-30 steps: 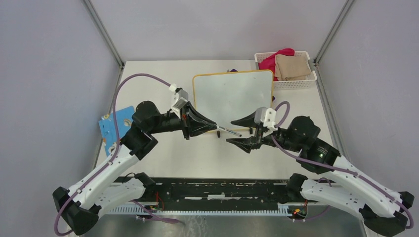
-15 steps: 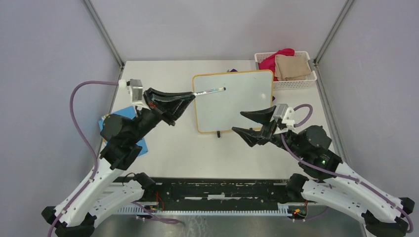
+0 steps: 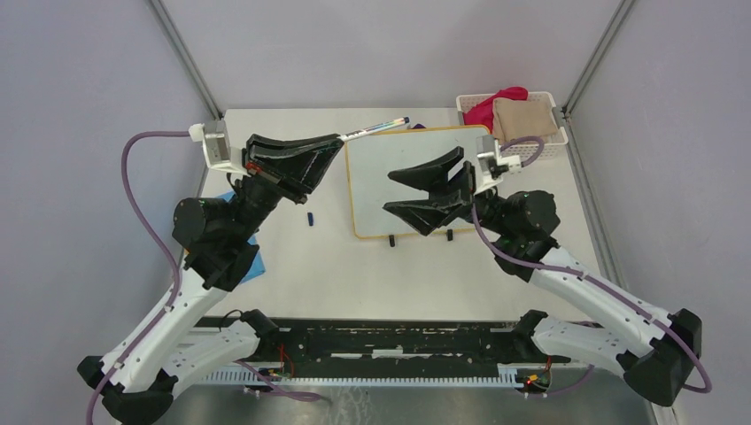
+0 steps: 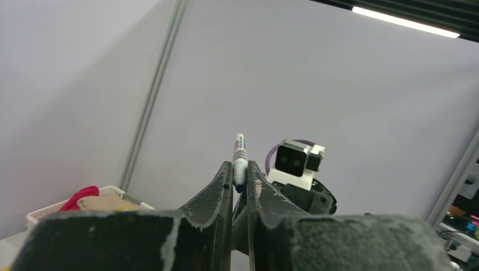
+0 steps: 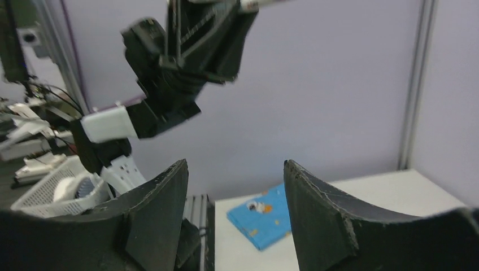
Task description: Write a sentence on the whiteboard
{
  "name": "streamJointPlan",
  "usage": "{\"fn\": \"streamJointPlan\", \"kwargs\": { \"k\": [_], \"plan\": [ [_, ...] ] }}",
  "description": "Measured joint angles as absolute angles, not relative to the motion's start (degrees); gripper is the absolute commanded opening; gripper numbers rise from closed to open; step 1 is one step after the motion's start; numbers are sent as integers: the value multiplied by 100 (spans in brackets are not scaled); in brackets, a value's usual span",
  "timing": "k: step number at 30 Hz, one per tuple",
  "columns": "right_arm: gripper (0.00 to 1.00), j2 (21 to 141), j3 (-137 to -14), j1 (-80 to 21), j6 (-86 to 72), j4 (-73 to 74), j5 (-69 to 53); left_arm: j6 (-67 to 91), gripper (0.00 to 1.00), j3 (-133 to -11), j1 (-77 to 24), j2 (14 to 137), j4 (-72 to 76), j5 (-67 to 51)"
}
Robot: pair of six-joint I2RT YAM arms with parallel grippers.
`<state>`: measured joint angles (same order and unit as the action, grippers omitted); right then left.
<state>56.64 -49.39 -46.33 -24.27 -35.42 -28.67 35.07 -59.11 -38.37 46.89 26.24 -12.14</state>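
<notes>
- the blue patterned card point(image 3: 254, 263) lay flat on the table point(image 3: 336, 266), left of the whiteboard point(image 3: 367, 181) and nearer the arm bases, partly under the left arm.
- a small dark blue piece point(image 3: 311, 218) lay on the table just left of the whiteboard's near left corner, apart from it.
- the whiteboard sat mid-table, its small black feet point(image 3: 390, 240) showing at its near edge; the part of its face that showed was plain white.
- the right gripper point(image 3: 388, 194) hovered above the whiteboard's middle, pointing left, its two fingers well apart and holding nothing.
- the left gripper point(image 3: 339, 139) hung at the whiteboard's far left corner, its fingers pressed together on a marker point(image 3: 376, 127).
- the marker stuck out past the fingertips to the right, just beyond the whiteboard's far edge; in the left wrist view it pointed up against the back wall, clear of the whiteboard.
- a white basket point(image 3: 531, 151) holding a pink cloth point(image 3: 496, 99) and a beige cloth point(image 3: 524, 119) sat just past the whiteboard's far right corner.
</notes>
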Motion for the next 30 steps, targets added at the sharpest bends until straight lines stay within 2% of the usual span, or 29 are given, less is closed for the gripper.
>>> {"fn": "streamJointPlan", "kwargs": {
  "k": [4, 9, 16, 30],
  "plan": [
    [70, 5948, -5094, -4300, -3625, -5004, -3365, 3726, 2, -5964, -3837, 4746, 2842, -1417],
    [70, 5929, -5242, -4215, -4132, -5524, -3583, 4141, 2, -5957, -3837, 4823, 3334, -1813],
    [71, 5745, -5242, -4060, -4329, -5546, -3605, 4783, 2, -5769, -3839, 5151, 4167, -2399],
    [68, 5717, -5736, -3990, -4307, -4580, -3590, 5054, 2, -5592, -3839, 5376, 4309, -2910]
  ]
}}
